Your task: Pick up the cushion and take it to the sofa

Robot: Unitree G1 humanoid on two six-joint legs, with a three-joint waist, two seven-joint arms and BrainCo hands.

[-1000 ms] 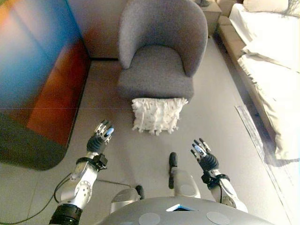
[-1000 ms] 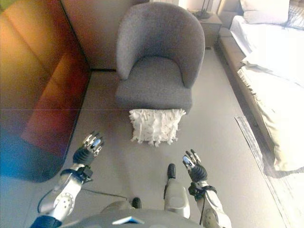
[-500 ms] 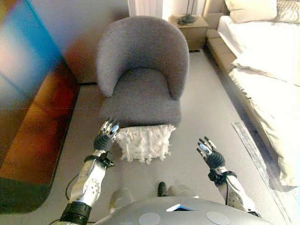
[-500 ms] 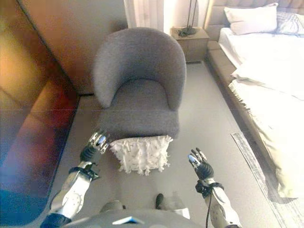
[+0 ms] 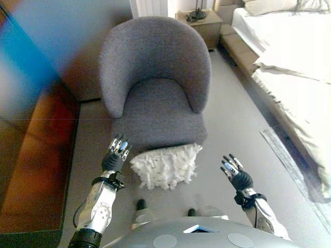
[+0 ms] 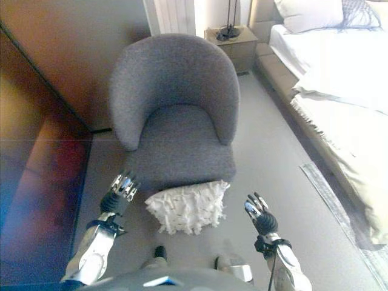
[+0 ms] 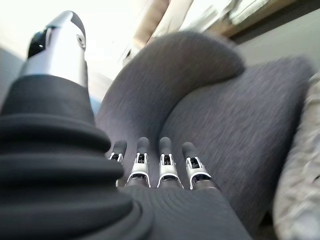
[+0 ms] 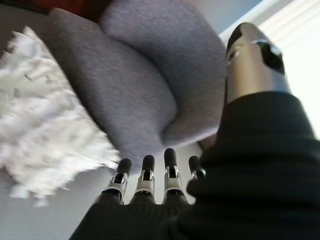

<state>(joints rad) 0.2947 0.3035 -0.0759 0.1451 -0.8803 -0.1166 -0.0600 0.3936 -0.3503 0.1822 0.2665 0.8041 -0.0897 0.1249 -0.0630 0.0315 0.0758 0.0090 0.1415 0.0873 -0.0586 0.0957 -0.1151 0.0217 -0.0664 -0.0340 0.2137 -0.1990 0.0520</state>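
Observation:
A white fringed cushion (image 5: 165,165) stands on the floor, leaning against the front of a grey armchair (image 5: 155,98). It also shows in the right wrist view (image 8: 45,130). My left hand (image 5: 116,156) is open and empty, just left of the cushion, apart from it. My right hand (image 5: 235,174) is open and empty, to the cushion's right with a gap between. Both hands point toward the armchair.
A bed (image 5: 289,57) with white bedding runs along the right. A rug edge (image 5: 289,165) lies beside it. A wooden nightstand (image 5: 199,23) stands behind the armchair. A brown cabinet front (image 5: 31,155) lines the left. Open floor (image 5: 232,124) lies between armchair and bed.
The camera has moved closer, so the armchair and cushion sit nearer in view. Both hands have stayed open on either side of the cushion.

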